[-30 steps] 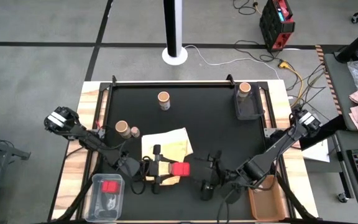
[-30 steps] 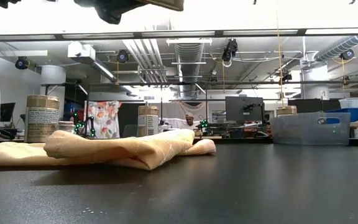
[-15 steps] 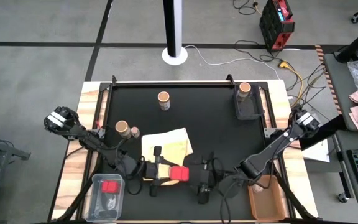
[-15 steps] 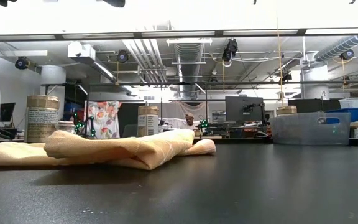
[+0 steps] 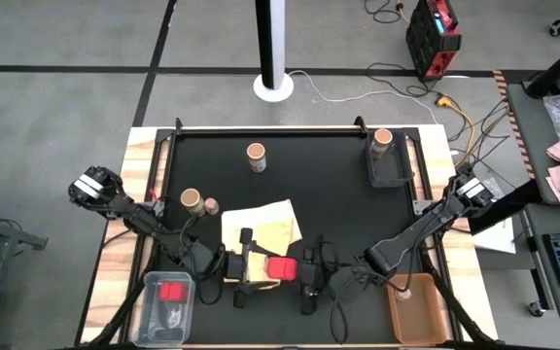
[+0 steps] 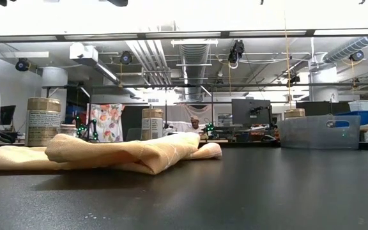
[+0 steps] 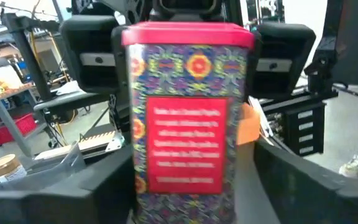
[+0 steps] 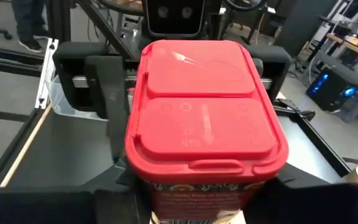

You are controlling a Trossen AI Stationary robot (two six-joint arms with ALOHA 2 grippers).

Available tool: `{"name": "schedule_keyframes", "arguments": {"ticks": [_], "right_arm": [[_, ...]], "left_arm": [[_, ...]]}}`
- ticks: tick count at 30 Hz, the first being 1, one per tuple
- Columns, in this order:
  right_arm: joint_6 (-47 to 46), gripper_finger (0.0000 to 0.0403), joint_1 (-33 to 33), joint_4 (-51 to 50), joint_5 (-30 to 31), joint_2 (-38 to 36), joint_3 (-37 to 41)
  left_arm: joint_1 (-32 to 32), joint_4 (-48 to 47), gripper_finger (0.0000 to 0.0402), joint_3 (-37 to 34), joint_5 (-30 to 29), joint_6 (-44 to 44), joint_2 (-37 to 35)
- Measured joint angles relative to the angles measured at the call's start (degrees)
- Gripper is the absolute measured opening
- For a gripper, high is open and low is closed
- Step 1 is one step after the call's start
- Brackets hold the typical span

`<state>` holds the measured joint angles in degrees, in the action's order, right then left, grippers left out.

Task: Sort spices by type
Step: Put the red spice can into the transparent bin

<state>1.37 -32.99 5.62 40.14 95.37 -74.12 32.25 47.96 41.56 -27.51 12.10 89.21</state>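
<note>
**Handover of the red tin, mid-surface near the front edge**

Red spice tin sits between both tools, above the surface's front-middle, beside the yellow cloth. The left tool flanks it with fingers closed against its sides; the right tool meets it from the opposite side, fingers narrowing around it. Whether the right tool grips yet cannot be told. Its long axis runs across between the tools.

A folded yellow cloth lies on the black counter; a white pole base stands beyond it.
</note>
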Motion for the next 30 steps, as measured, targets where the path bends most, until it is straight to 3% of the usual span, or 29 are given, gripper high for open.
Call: {"name": "schedule_keyframes", "arguments": {"ticks": [5,11,17,30], "right_arm": [[-6.4,0.0163,-2.4,-9.6,0.1,-0.2,-3.0],[-22.0,0.0163,-4.3,-24.5,0.3,0.3,-5.3],[-24.6,0.0163,-4.7,-23.6,0.0,3.9,-5.2],[-26.0,0.0163,-4.2,-21.7,-0.4,4.9,-5.6]], "left_arm": [[0.6,-2.6,0.0349,0.0,-0.2,0.3,-0.7],[1.2,-2.7,0.0355,0.1,-0.2,0.4,-2.6],[1.0,-2.8,0.0352,3.0,8.4,-0.8,-0.5],[0.7,-5.9,0.0352,5.8,7.0,-4.0,5.3]]}}
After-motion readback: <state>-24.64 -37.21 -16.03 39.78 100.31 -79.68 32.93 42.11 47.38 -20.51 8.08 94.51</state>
